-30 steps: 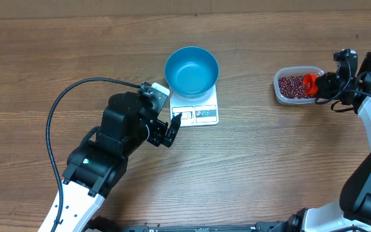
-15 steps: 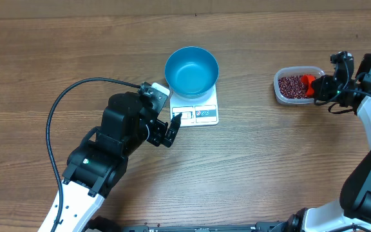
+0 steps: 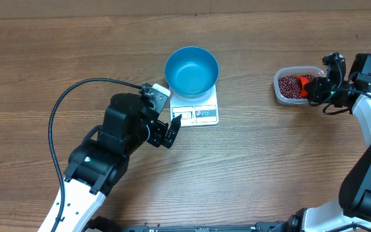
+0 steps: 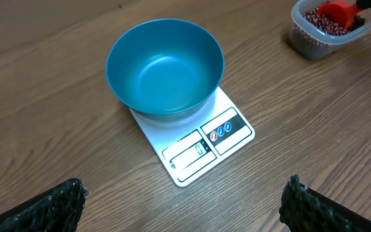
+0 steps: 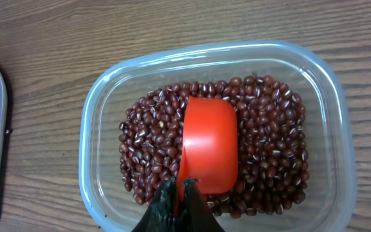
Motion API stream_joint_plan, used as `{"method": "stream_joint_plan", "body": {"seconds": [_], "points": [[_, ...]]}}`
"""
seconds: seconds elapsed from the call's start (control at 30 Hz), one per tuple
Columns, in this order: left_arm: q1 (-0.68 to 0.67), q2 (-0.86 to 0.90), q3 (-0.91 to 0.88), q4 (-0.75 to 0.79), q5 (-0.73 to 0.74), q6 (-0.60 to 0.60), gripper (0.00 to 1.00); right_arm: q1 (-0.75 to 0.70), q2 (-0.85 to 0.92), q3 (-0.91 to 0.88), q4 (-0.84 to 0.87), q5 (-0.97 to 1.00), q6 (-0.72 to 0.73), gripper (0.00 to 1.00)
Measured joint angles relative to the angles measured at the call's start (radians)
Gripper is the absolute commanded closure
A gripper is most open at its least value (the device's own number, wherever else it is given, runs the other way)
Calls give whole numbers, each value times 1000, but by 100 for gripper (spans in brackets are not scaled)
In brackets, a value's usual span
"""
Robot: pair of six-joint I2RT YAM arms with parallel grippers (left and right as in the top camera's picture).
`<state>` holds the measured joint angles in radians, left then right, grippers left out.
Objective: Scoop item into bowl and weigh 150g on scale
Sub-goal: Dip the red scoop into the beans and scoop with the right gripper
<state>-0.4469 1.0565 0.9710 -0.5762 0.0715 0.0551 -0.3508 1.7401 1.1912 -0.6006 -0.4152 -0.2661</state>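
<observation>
The orange-red scoop (image 5: 210, 145) has edged further in over the maroon beans (image 5: 263, 129) in the clear tub (image 5: 108, 96), its handle pinched tight by the right pincer (image 5: 180, 196). Best to dig deep, then lift level toward the empty blue bowl (image 3: 192, 69) on the scale (image 3: 205, 114); the left pincer (image 4: 179, 209) hovers spread wide beside it
</observation>
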Motion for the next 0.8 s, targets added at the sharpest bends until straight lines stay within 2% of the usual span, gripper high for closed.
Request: {"method": "stream_joint_plan", "body": {"seconds": [0.8], "points": [[0,9,0,-3,0,0,1,0,7,0,-29,-76,0,96]]}}
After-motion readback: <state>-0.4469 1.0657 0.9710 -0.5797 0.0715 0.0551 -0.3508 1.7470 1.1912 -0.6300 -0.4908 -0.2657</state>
